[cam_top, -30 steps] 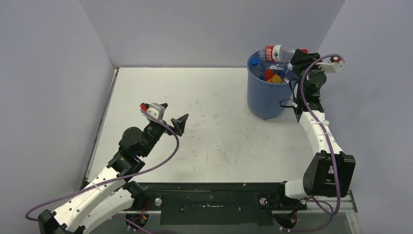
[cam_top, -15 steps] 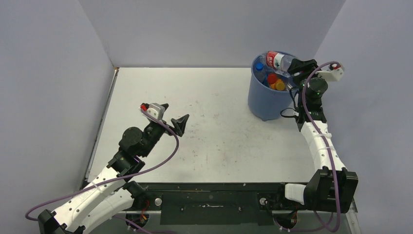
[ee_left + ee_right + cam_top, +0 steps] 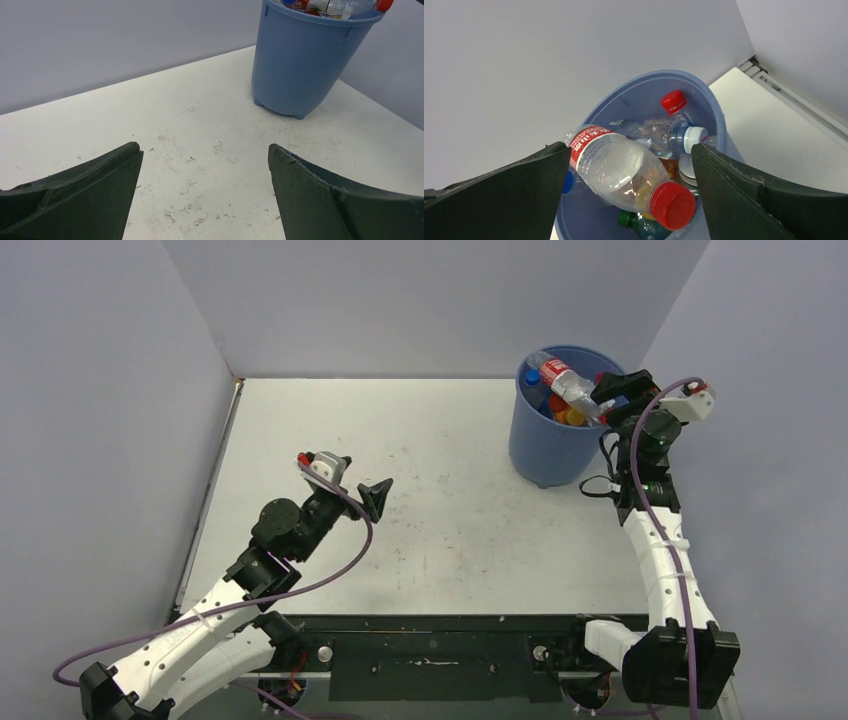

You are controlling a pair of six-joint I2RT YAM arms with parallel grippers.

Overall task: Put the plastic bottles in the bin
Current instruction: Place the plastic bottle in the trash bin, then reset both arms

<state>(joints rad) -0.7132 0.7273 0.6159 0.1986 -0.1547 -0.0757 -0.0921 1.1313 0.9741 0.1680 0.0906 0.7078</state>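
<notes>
Left and right jaws gape — red-labelled bottle (image 3: 620,172) lies atop the heap (image 3: 659,134) in the bin (image 3: 636,96).

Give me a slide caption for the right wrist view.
Open right claw over the blue bin, a red-capped bottle lying atop the other bottles inside.
</notes>
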